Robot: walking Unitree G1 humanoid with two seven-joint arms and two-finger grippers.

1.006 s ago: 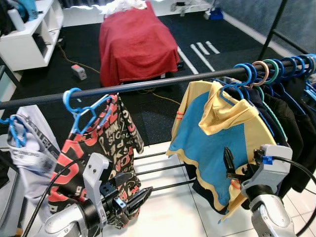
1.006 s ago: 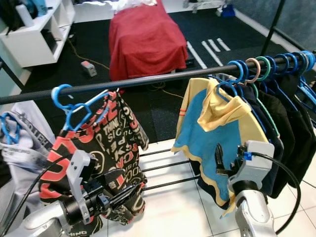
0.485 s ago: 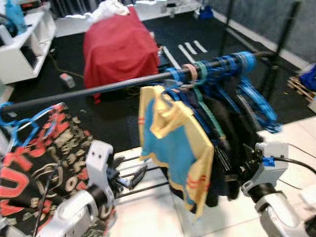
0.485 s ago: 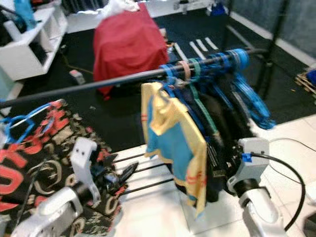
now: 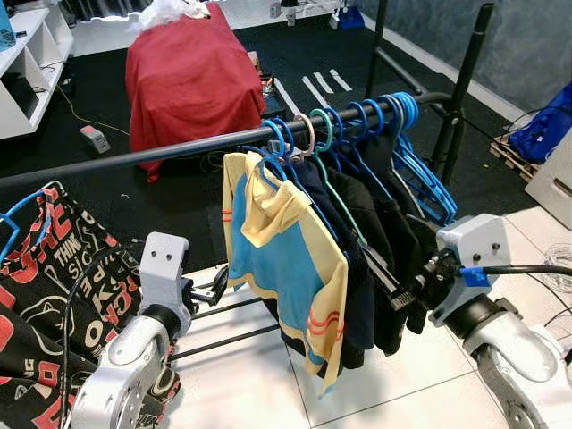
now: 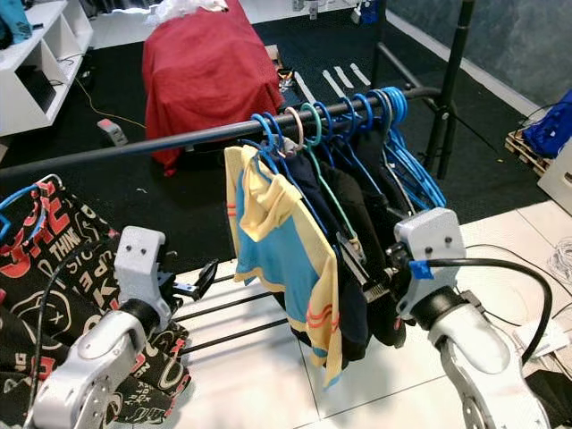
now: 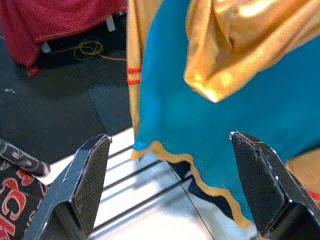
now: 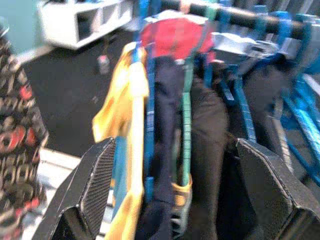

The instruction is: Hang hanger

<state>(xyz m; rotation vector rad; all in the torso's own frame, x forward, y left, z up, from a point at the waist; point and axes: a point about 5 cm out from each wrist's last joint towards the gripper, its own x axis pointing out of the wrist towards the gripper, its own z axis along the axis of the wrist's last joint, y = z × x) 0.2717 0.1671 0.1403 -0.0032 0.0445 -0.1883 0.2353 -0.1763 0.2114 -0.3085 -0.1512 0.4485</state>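
1. The hoodie (image 5: 284,259) is teal-blue with yellow hood and trim, plus thin red stripes.
2. Hangers (image 5: 375,116) are mostly bright blue, one pink, one green.
3. Clothes rail (image 5: 134,158) is black.
4. The shirt (image 5: 45,295) is black with red and white lettering.
5. Cloth (image 5: 192,76) behind is plain red.
6. Dark garments (image 5: 380,232) look black-navy.

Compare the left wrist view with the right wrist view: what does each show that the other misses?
Left wrist: the blue and yellow top's front, its wavy yellow hem, and the rack's low bars over white floor tiles. Right wrist: the rail with its blue hangers, dark garments and a white shelf unit. Both: an open claw and that top.
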